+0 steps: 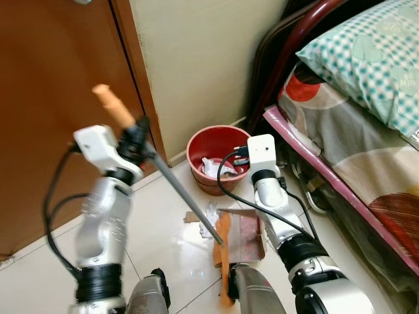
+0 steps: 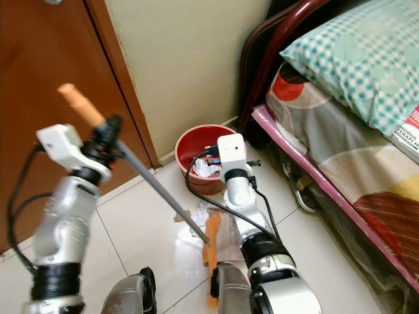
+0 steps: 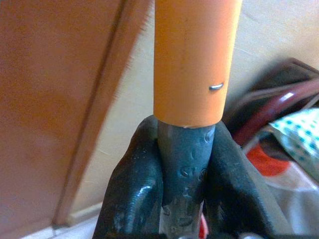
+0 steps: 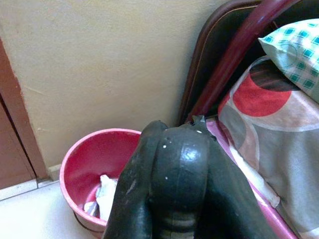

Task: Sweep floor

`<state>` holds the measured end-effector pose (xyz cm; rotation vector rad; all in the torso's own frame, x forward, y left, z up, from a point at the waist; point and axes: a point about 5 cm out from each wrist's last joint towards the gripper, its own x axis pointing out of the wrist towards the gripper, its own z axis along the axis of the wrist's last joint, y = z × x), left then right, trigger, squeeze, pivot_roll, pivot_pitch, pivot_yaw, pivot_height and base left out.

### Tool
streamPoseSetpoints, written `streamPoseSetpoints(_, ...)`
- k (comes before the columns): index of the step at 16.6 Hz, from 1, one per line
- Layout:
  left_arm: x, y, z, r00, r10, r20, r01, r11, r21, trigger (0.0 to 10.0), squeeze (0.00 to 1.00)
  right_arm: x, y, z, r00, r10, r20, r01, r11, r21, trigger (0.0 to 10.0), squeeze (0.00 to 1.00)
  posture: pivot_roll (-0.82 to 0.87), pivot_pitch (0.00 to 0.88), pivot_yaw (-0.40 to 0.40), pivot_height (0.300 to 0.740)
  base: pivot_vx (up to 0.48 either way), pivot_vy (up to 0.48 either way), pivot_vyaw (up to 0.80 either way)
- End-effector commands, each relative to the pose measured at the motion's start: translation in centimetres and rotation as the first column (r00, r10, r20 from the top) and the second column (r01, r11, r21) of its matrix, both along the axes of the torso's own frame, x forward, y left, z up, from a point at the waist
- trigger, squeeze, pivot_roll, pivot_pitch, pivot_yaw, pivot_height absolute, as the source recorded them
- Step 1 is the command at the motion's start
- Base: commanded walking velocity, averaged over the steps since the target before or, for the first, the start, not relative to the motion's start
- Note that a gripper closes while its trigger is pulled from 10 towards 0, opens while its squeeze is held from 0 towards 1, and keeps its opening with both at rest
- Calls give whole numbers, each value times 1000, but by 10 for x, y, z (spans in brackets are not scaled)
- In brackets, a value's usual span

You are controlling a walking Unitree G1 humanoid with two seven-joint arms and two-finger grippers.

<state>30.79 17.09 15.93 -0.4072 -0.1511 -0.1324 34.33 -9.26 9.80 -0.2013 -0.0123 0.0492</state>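
My left gripper [image 1: 139, 131] is raised in front of the door and shut on a broom handle [image 1: 183, 193], a grey shaft with an orange end [image 3: 197, 59]. The shaft slants down to the broom's orange head on the floor beside a brown dustpan [image 1: 243, 237]. Crumpled paper [image 1: 211, 210] and a cardboard scrap [image 1: 190, 217] lie by the pan. My right gripper [image 1: 241, 156] reaches over the dustpan toward a red bucket [image 1: 196, 140]. Its fingers [image 4: 174, 144] are shut on the dark end of a handle. The bucket holds paper rubbish.
A brown door [image 1: 59, 78] stands at the left and a cream wall [image 1: 196, 59] is behind the bucket. A bed [image 1: 353, 163] with a checked pillow [image 1: 366, 52] and a dark red frame runs along the right. White floor tiles [image 1: 163, 222] lie between them.
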Motion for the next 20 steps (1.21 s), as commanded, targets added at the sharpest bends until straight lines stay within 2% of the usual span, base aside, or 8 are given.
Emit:
streamPoseSetpoints(1, 3, 7, 9, 999, 18, 43, -18, 1000, -14, 10000, 0, -4, -4, -15, 998, -1, -69, 0, 1000, -7, 10000, 0, 31, 233, -63, 740, 0, 0, 0)
streamPoseSetpoints(4, 15, 34, 38, 988, 85, 129, -85, 996, -3, 10000, 0, -4, -10, -18, 997, -5, -80, 3, 1000, -25, 10000, 0, 38, 194, -65, 740, 0, 0, 0)
streamPoseSetpoints(8, 22, 37, 67, 973, 87, 216, -88, 996, -5, 10000, 0, -2, -9, -19, 996, -3, -86, 1, 999, -33, 10000, 0, 44, 159, -61, 740, 0, 0, 0)
streamPoseSetpoints(12, 24, 55, 70, 966, 115, 232, -136, 988, 76, 10000, 0, -2, -7, -21, 996, 10, -91, -13, 999, -36, 10000, 0, 51, 141, -62, 740, 0, 0, 0)
streamPoseSetpoints(14, 24, 75, 61, 962, 166, 215, -200, 969, 146, 10000, 0, -3, -10, -23, 995, 9, -96, -13, 999, -38, 10000, 0, 51, 136, -63, 740, 0, 0, 0)
streamPoseSetpoints(16, 23, 89, 37, 967, 198, 163, -236, 934, 267, 10000, 0, -3, -12, -24, 995, 5, -97, -9, 999, -41, 10000, 0, 45, 132, -64, 740, 0, 0, 0)
streamPoseSetpoints(18, 23, 90, 8, 972, 212, 98, -233, 908, 347, 10000, 0, -3, -16, -21, 997, -9, -80, 6, 999, -40, 10000, 0, 32, 129, -62, 740, 0, 0, 0)
streamPoseSetpoints(20, 24, 79, -9, 980, 189, 59, -198, 912, 361, 10000, 0, -3, -18, -20, 997, -15, -72, 13, 999, -37, 10000, 0, 25, 131, -61, 740, 0, 0, 0)
